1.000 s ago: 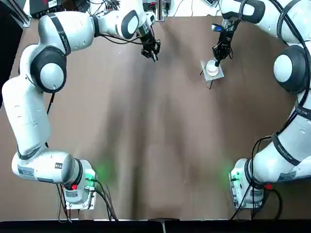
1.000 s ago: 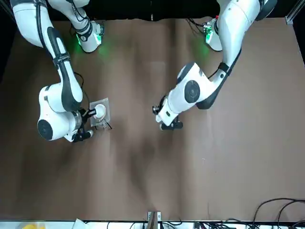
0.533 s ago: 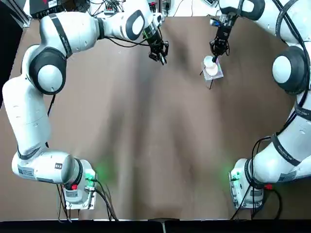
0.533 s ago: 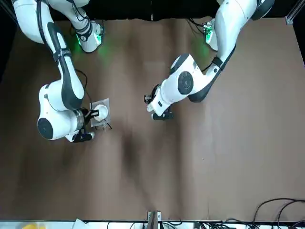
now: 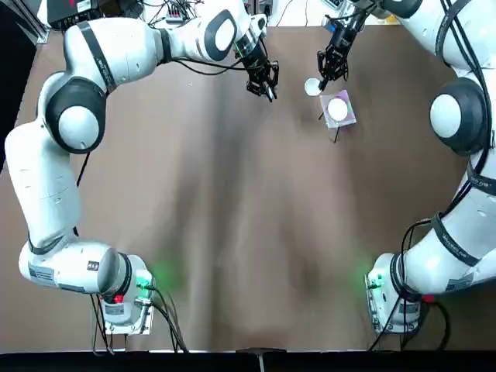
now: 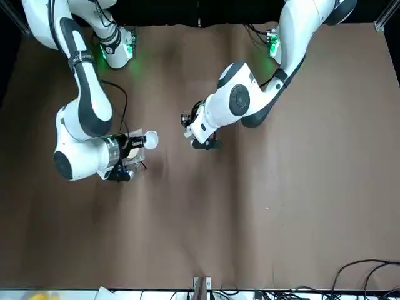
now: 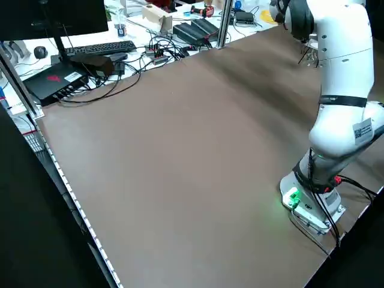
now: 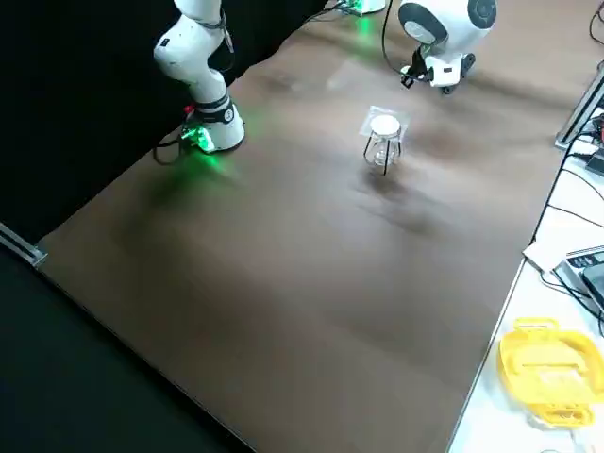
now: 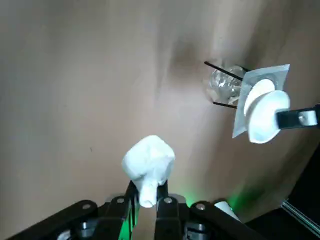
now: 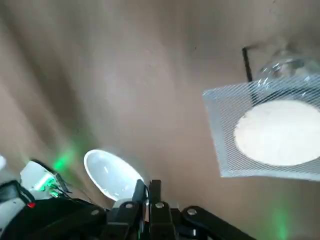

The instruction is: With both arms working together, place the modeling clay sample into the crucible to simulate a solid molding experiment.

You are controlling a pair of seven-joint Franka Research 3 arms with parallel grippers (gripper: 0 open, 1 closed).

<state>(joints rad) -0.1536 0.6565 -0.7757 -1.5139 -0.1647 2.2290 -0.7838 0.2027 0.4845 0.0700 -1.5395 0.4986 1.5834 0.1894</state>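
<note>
The crucible (image 5: 312, 87) is a small white cup held in the air to the left of the mesh plate. My right gripper (image 5: 328, 71) is shut on its rim, and the right wrist view shows the crucible (image 10: 110, 175) pinched at its edge. The modeling clay sample (image 9: 148, 160), a whitish lump, sits between the fingers of my left gripper (image 9: 148, 201), which is shut on it. In the top view my left gripper (image 5: 264, 82) hangs a short way left of the crucible. The left wrist view shows the crucible (image 9: 267, 115) farther off.
A square silvery mesh plate (image 5: 346, 118) on thin dark legs stands at the far right of the brown table, with a white round patch at its middle. Cables and equipment lie beyond the table's far edge (image 7: 162, 45).
My right gripper has lifted the crucible off the mesh plate and carried it left. My left gripper has moved right with the clay, so the two now stand closer together.
</note>
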